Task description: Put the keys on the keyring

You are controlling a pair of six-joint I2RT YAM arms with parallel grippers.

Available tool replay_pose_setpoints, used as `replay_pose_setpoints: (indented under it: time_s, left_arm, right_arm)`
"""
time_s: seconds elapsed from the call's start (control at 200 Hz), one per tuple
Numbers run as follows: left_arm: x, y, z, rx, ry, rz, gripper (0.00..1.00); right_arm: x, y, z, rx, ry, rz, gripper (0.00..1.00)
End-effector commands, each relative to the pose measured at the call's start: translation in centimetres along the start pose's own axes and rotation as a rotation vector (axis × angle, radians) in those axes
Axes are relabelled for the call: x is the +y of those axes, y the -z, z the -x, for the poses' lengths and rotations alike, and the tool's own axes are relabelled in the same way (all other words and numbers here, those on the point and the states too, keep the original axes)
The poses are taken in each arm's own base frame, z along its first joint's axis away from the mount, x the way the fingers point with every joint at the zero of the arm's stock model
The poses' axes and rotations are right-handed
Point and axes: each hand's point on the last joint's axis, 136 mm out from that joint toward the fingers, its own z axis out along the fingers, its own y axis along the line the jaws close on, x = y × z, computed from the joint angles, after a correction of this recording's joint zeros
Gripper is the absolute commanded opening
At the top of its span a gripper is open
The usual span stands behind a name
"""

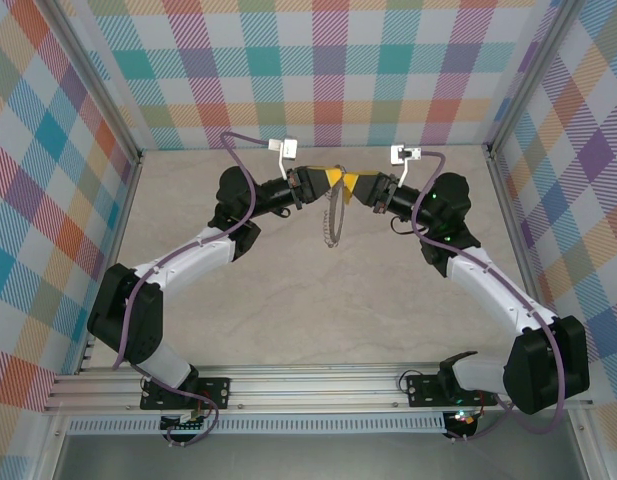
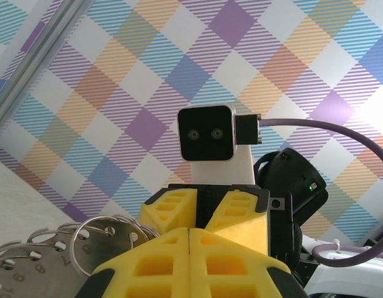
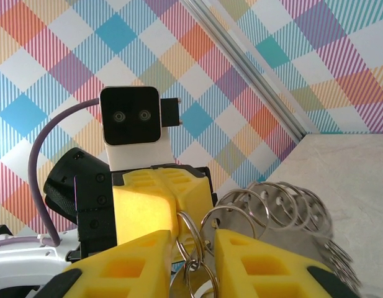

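Both grippers meet in mid-air above the far middle of the table. My left gripper (image 1: 334, 178) (image 2: 190, 232) is shut, its yellow fingers pressed together on a thin silver split ring (image 3: 186, 225) of the keyring (image 1: 333, 218). The keyring hangs below the fingers as a silvery loop of linked rings and small holed metal tags (image 2: 51, 251) (image 3: 289, 200). Facing it, my right gripper (image 1: 356, 186) (image 3: 192, 245) is open, and the split rings stand in the gap between its fingers. The key with the yellow-orange head is hidden.
The beige table (image 1: 318, 300) lies beneath the hanging ring. Checked walls (image 1: 328, 60) and aluminium corner posts (image 1: 98, 110) close in the back and sides. Purple cables (image 1: 238, 175) loop off both wrists.
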Motion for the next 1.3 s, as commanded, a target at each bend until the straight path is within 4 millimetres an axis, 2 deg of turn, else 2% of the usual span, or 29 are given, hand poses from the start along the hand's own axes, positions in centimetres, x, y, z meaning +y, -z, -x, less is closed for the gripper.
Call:
replay_pose_setpoints:
  time_s: [0.0,0.305,0.415,0.555,0.685,0.845,0.925,1.065,1.295]
  left_arm:
    - [-2.1,0.0,1.5,-0.057,-0.060,-0.055,0.00]
    - [-1.8,-0.1,1.2,-0.053,-0.048,-0.055,0.00]
    - [-1.8,0.0,1.2,-0.054,-0.048,-0.056,0.00]
    - [-1.8,0.0,1.2,-0.052,-0.047,-0.058,0.00]
    - [-1.3,-0.1,1.0,-0.037,-0.041,-0.027,0.00]
    - [-0.1,1.0,1.9,-0.033,-0.069,0.051,0.26]
    - [0.3,1.8,2.5,-0.023,-0.084,0.078,0.33]
    - [0.5,2.6,2.7,0.046,-0.122,0.111,0.40]
    - [0.3,2.8,1.2,0.244,-0.196,0.123,0.43]
  right_arm:
    - [1.4,0.2,0.1,-0.007,0.029,0.051,0.26]
    - [1.4,0.0,0.3,-0.008,0.018,0.069,0.23]
    - [1.5,-0.1,0.4,-0.010,0.017,0.075,0.16]
    - [1.6,-0.3,0.6,-0.004,0.019,0.079,0.00]
    - [1.6,-0.2,0.6,0.016,0.040,0.054,0.00]
    - [1.1,0.3,0.5,0.085,0.066,0.024,0.00]
    - [1.0,0.6,0.6,0.123,0.074,0.030,0.00]
    - [0.7,1.1,0.5,0.195,0.098,0.044,0.00]
    - [-0.2,1.3,-0.1,0.301,0.109,0.091,0.00]
